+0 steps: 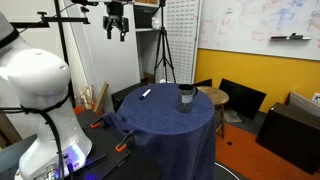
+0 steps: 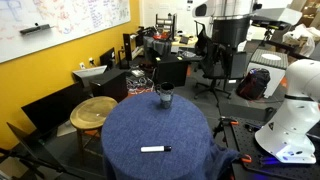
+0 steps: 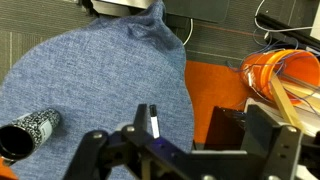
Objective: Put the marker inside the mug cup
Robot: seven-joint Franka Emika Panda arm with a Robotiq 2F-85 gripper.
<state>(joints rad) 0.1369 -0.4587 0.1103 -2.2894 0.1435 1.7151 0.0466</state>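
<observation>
The marker (image 1: 146, 94), a thin white stick with a dark end, lies flat on the round table draped in blue cloth (image 1: 165, 118). It also shows in an exterior view (image 2: 155, 149) and in the wrist view (image 3: 154, 122). The dark mug cup (image 1: 186, 96) stands upright on the same table, well apart from the marker, and shows in an exterior view (image 2: 165, 98) and at the wrist view's left edge (image 3: 28, 130). My gripper (image 1: 116, 22) hangs high above the table, open and empty. In the wrist view its fingers (image 3: 199, 110) frame the table's edge, with the marker by one finger.
A round wooden stool (image 2: 96, 110) and black chairs (image 1: 240, 98) stand beside the table. A tripod (image 1: 163, 50) stands behind it. A white robot body (image 1: 35, 80) is close by. An orange bucket (image 3: 280, 70) lies on the floor, and orange clamps (image 1: 122, 148) are on the black base plate.
</observation>
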